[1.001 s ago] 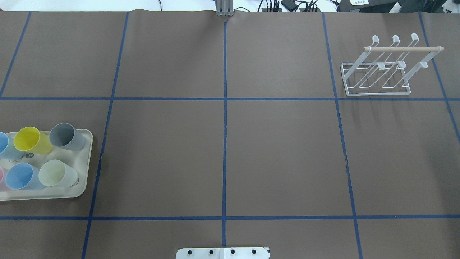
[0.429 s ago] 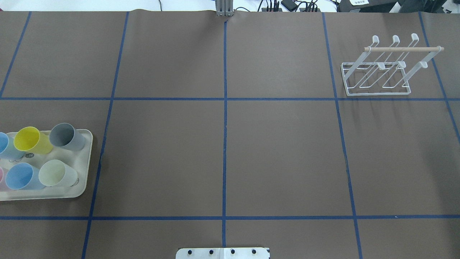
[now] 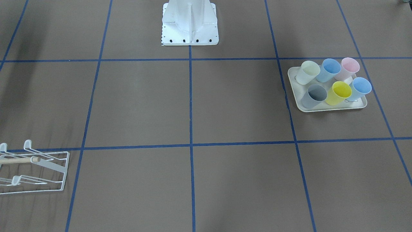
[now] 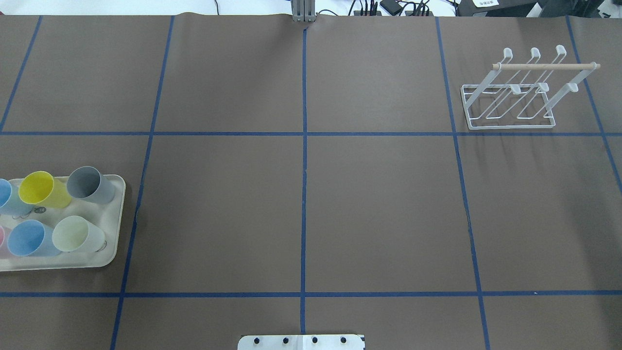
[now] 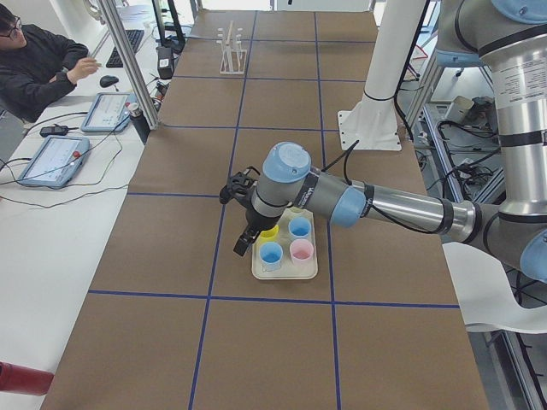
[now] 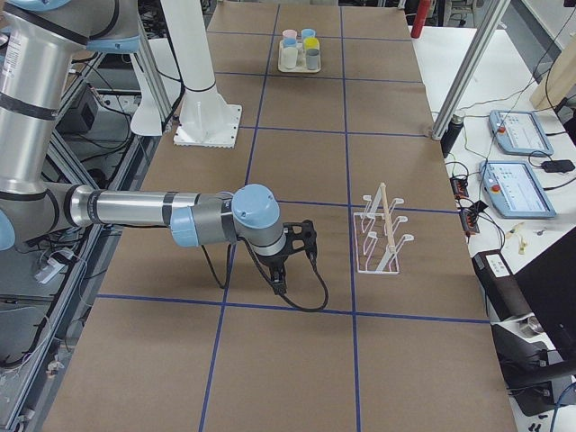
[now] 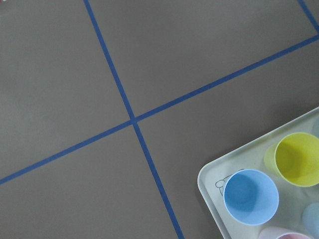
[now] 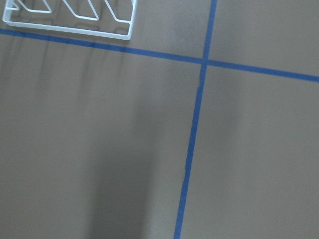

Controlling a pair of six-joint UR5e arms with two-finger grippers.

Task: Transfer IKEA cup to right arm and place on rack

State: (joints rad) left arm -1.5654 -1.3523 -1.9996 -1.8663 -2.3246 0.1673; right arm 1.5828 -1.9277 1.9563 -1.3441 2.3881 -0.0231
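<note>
The cups are seen standing upright, mouths up, packed close together on the cream tray (image 3: 322, 109) at the robot's left end of the counter (image 4: 379, 209); none is lifted yet, and the white wire rack (image 4: 510, 97) stands well apart at the far right corner with its prongs bare. The cups appear to be thin moulded plastic, so they are judged light, smooth and somewhat slippery, with a wall that may flex if squeezed hard, though hardly fragile. Because the yellow cup (image 3: 338, 93) and the grey cup (image 3: 314, 95) sit against their neighbours, a grip across the body is judged awkward; a pinch on the rim, one finger inside and one outside, is favoured, which would also leave the base and lower wall free for the receiving arm. The left tool (image 5: 242, 248) is held above the counter just beside the tray's corner, with a blue cup (image 7: 250, 196) in its wrist view, and nothing is seen in it. The right tool (image 6: 281, 274) hangs over bare counter near the rack, apparently touching nothing. Both tools are spread wide open.
</note>
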